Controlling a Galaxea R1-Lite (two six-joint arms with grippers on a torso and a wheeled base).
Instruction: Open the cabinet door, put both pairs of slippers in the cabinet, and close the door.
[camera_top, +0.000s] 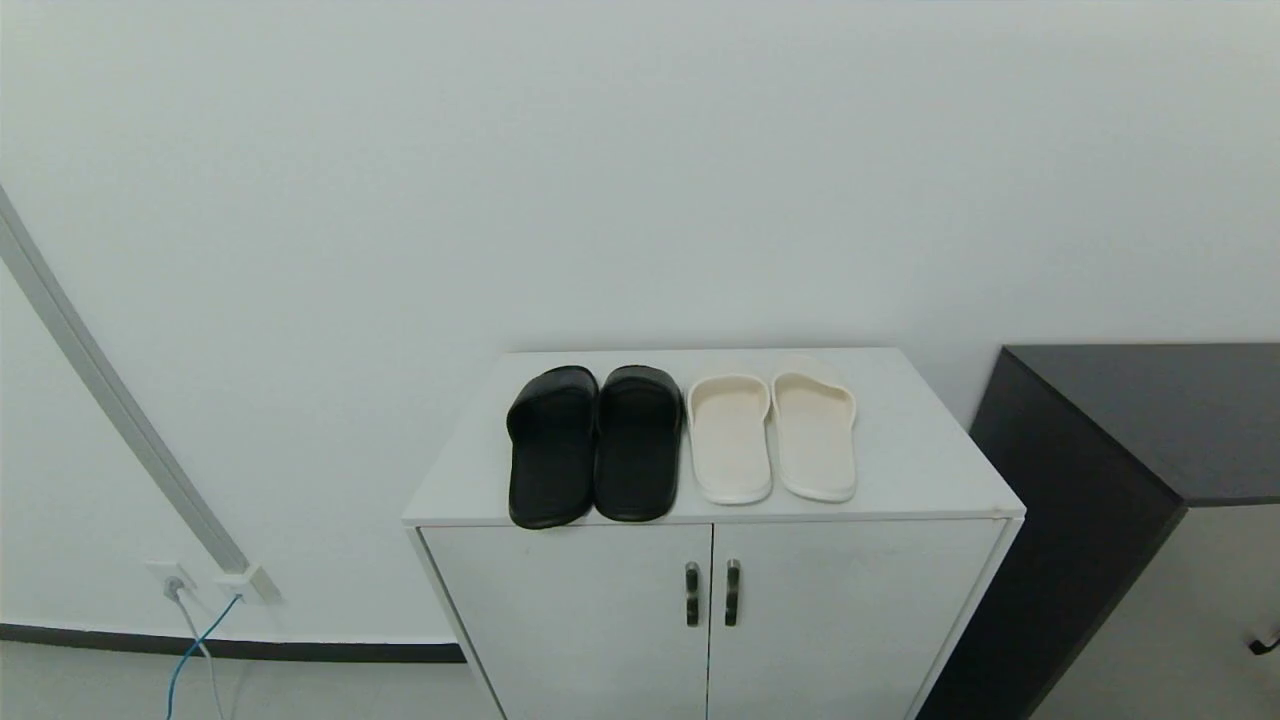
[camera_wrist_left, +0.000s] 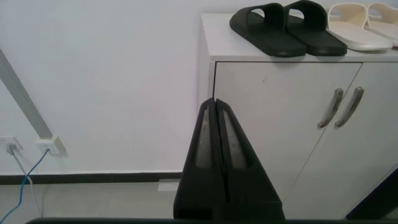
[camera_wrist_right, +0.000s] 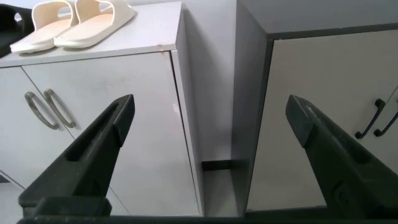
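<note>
You see black slippers (camera_top: 625, 450), cream slippers (camera_top: 735, 440) lower centre atop closed cabinet (camera_top: 580, 620) | left pincer (camera_wrist_left: 216, 102) together | right pincer (camera_wrist_right: 210, 102) apart

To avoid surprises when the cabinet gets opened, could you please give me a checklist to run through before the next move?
1. Nothing blocks the door handles: ok.
2. The right claw is open for a handle: ok.
3. The left claw is open: not ok, it is shut.
4. The black slippers and white slippers lie flat on top of the cabinet: ok.
5. Room inside it: cannot tell, both doors are shut.
</note>
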